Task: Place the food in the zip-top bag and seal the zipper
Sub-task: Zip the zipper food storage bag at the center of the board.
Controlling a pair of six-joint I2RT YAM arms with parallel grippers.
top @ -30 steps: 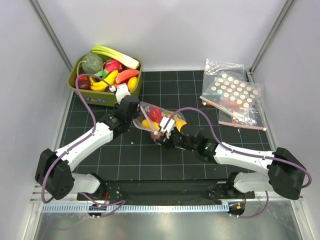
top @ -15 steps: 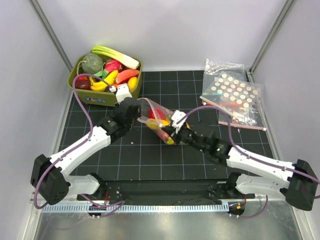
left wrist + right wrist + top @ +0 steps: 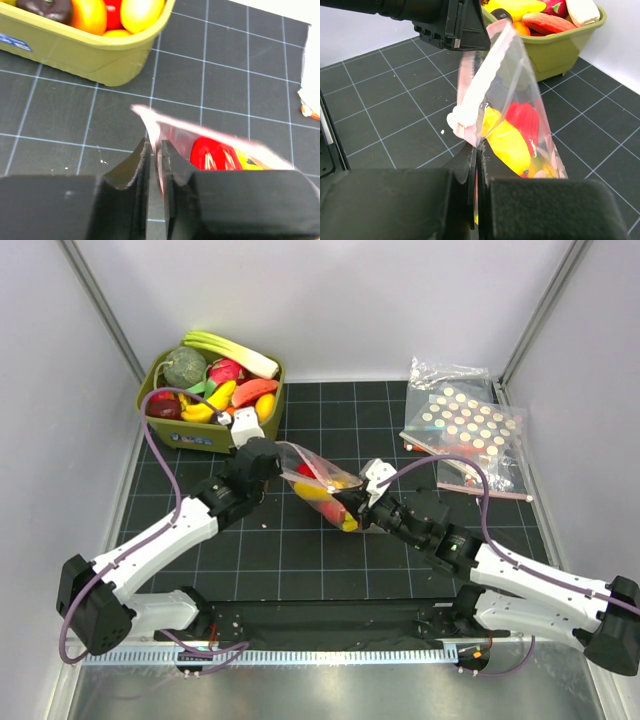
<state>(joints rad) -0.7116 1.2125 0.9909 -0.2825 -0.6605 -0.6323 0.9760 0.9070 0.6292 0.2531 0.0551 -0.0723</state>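
Observation:
The clear zip-top bag (image 3: 322,480) hangs stretched between my two grippers over the black grid mat. Its pinkish-red zipper (image 3: 482,80) runs along the top edge. Inside are a red fruit (image 3: 215,152) and a yellow banana piece (image 3: 507,142). My left gripper (image 3: 154,146) sits at the bag's left corner, its jaws almost together with the pink strip (image 3: 175,125) pinched between them. The right gripper (image 3: 479,150) is shut on the bag's edge at the other end. From above, the left gripper (image 3: 272,456) is up left of the bag and the right gripper (image 3: 362,508) is down right.
A green bin (image 3: 190,435) full of toy produce stands at the back left, close behind the left gripper. Larger clear bags with coloured dots (image 3: 465,425) lie at the back right. Grey walls close in both sides.
The right gripper has shut on the bag's edge and drawn it right, pulling the bag out longer. The left arm has barely moved.

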